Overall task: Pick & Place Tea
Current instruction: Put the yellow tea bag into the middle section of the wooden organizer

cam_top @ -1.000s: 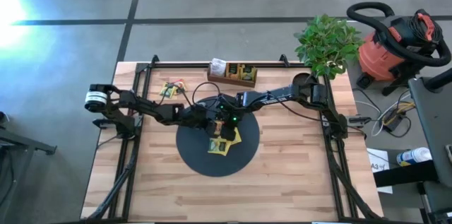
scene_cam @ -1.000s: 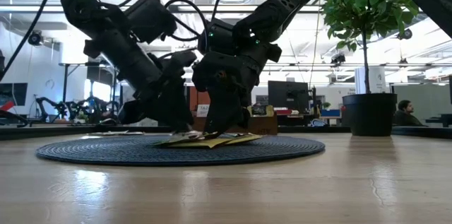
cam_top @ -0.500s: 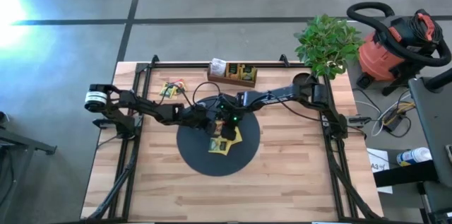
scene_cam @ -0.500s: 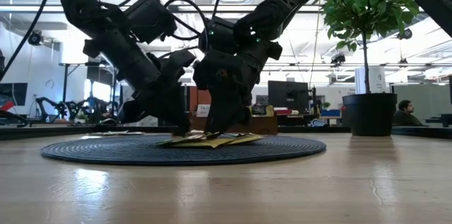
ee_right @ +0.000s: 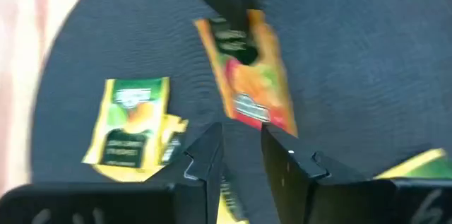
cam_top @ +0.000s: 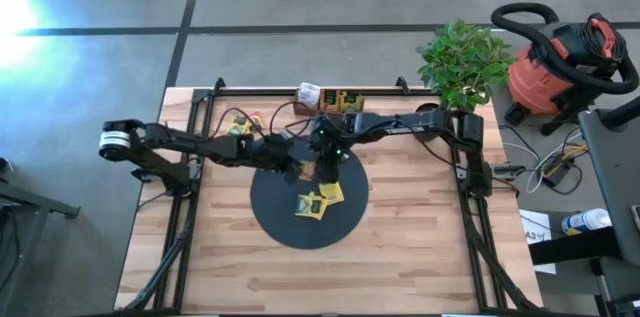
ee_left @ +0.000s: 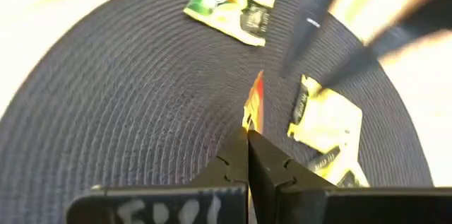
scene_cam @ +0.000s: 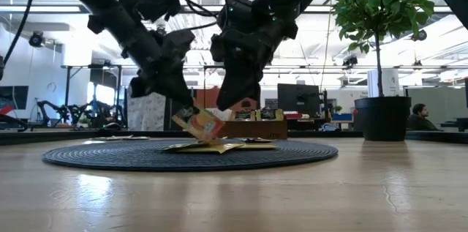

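Orange-red flat tea packet (scene_cam: pixel 199 123) pinched by one edge in left pincer (ee_left: pixel 247 133), squeezed shut on it, lifted just above round black woven mat (cam_top: pixel 270 219) on wooden surface (cam_top: pixel 400 257). Right pincer (ee_right: pixel 239 155) close beside, fingers a little apart, holding nothing. More yellow and green packets (cam_top: pixel 318 200) left lying on mat. Thin grip: might slip and drop, or get bumped by other arm.

I count one round black woven disc (cam_top: pixel 300 212), three flat yellow-green tea packets (cam_top: pixel 309 206) on it, one orange-red packet (scene_cam: pixel 199 123) lifted, one brown wooden compartment tray (cam_top: pixel 335 102), one potted green plant (cam_top: pixel 462 62).
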`<move>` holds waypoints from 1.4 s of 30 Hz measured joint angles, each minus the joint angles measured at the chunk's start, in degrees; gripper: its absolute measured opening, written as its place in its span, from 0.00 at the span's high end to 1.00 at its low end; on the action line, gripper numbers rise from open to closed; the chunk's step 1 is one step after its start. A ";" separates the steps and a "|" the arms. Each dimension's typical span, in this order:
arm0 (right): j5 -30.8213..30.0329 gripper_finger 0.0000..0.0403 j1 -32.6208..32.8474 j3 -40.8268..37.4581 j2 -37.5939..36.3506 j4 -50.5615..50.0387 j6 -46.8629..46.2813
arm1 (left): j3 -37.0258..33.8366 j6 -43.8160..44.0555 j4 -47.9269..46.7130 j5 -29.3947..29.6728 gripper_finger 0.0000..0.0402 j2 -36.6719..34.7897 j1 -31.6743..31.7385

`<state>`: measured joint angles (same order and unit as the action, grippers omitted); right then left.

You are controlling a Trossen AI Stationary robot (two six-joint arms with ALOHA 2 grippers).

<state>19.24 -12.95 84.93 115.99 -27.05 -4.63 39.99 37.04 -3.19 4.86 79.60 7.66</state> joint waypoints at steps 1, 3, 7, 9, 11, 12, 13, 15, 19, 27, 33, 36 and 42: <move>-0.13 0.76 -0.38 -0.01 -0.21 -0.31 0.87 | 0.30 -2.32 -1.04 -0.17 1.00 -0.89 0.05; -0.14 0.76 -1.22 -0.02 -0.91 -0.24 2.78 | 1.32 -7.91 -2.98 -1.47 1.00 -2.44 0.10; -0.14 0.77 -1.92 0.02 -3.28 0.73 9.81 | 4.52 -18.57 -6.51 -5.57 1.00 -4.23 0.24; 0.02 0.78 -1.91 0.07 -4.02 1.93 13.30 | 7.04 -23.28 -9.01 -5.83 1.00 -4.38 0.33; 0.07 0.79 -1.54 0.04 -4.33 2.18 15.26 | 9.68 -27.70 -11.87 -5.79 1.00 -3.69 0.50; 0.17 0.80 -1.36 0.04 -4.38 2.74 15.56 | 11.18 -29.14 -13.23 -5.79 1.00 -3.32 0.74; 0.20 0.80 -1.21 0.04 -4.38 2.83 15.55 | 12.55 -30.57 -15.00 -5.73 1.00 -2.55 0.91; 0.29 0.81 -1.07 0.02 -4.38 2.73 14.64 | 15.06 -32.89 -17.32 -5.66 1.00 -1.08 1.30; 0.21 0.83 -1.24 0.02 -4.56 1.64 13.81 | 17.64 -35.59 -21.54 -5.61 1.00 1.87 2.02; 1.94 0.79 -3.06 0.02 -6.11 0.46 10.31 | 17.00 -37.47 -22.05 -5.20 1.00 4.41 2.20; 2.85 0.72 -1.75 0.02 -6.13 1.38 9.06 | 17.00 -38.51 -20.32 -3.37 1.00 4.80 2.36; 2.85 0.68 -1.40 0.02 -6.15 2.30 8.78 | 17.00 -38.79 -19.61 -3.02 1.00 4.75 2.36; 2.76 0.63 -1.37 0.02 -6.15 2.43 8.01 | 17.07 -38.70 -16.18 -2.58 1.00 4.75 2.38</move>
<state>22.00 -14.33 84.95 109.84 -24.62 3.39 57.06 -1.66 -19.37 2.28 84.36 10.04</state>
